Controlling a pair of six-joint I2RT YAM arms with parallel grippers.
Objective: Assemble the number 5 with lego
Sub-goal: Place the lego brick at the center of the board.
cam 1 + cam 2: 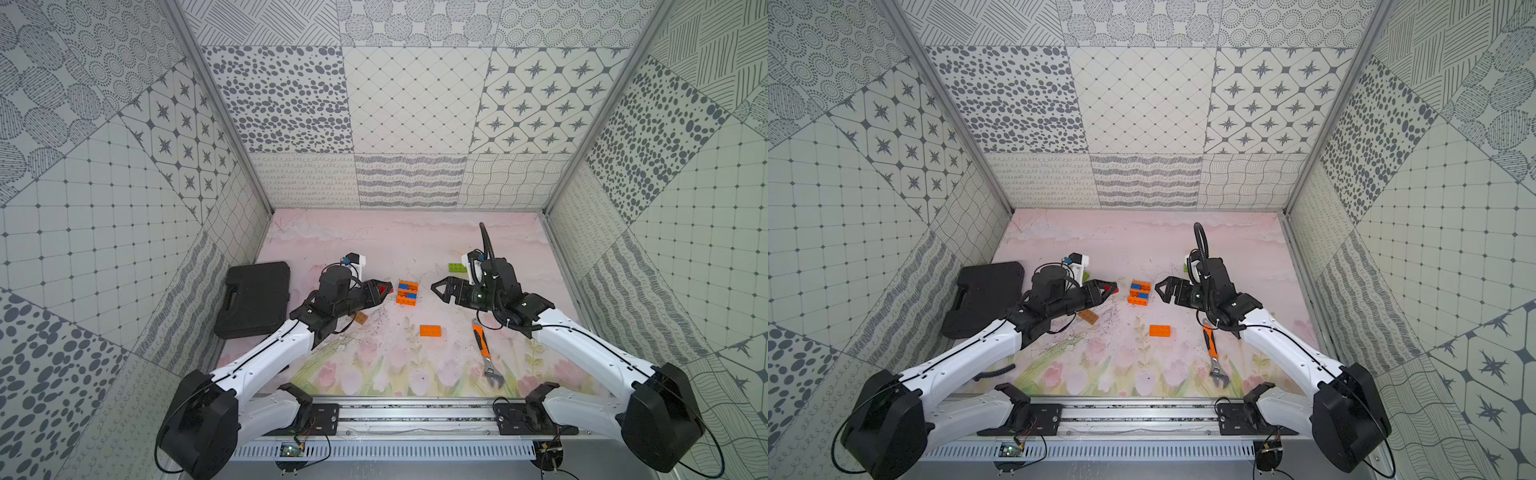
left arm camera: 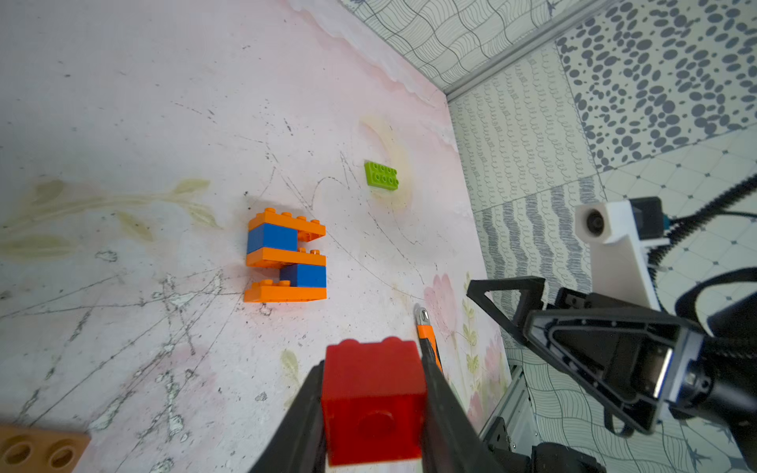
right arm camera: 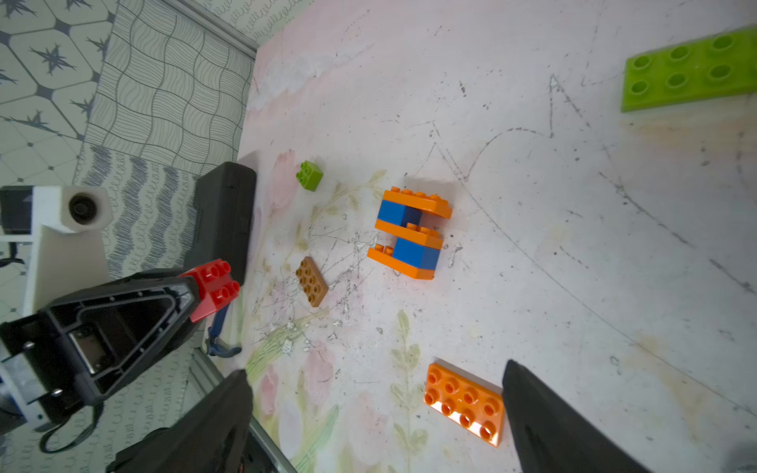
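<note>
Nearest item: red square studded plastic brick (image 2: 375, 403), filling the foreground of the left wrist view, clamped between the black fingers of the left pincer (image 1: 384, 289).
Left pincer: drawn together on that red brick; held above the worktop (image 1: 415, 245), just beside the build and not touching it.
Right pincer (image 1: 436, 289): jaws standing wide apart, nothing between them; hangs on the opposite side of the build, near it but clear.
Build: stack of three oblong orange studded bricks with two blue square bricks between them (image 1: 407, 292), lying on its side mid-worktop. Blue pieces sit at alternate ends, so the outline already reads as a 5 in the wrist views (image 3: 411, 233).
Loose lego: flat orange oblong plate (image 1: 430, 331) nearer the robot base; lime green oblong plate (image 1: 457, 267) behind the right wrist; small lime green square brick (image 3: 309, 175) behind the left arm; brown oblong plate (image 3: 312, 281) under the left arm.
Other items: orange-handled adjustable wrench (image 1: 484, 349) near the right arm; black plastic case (image 1: 253, 299) at the left wall.
Step in hand: judged late; digit looks formed, red brick being carried toward it or aside. Cannot tell which.
Next move calls for: if the red brick joins, stud alignment and the right pincer bracing the build, since a sideways push could slide or topple the stack.
</note>
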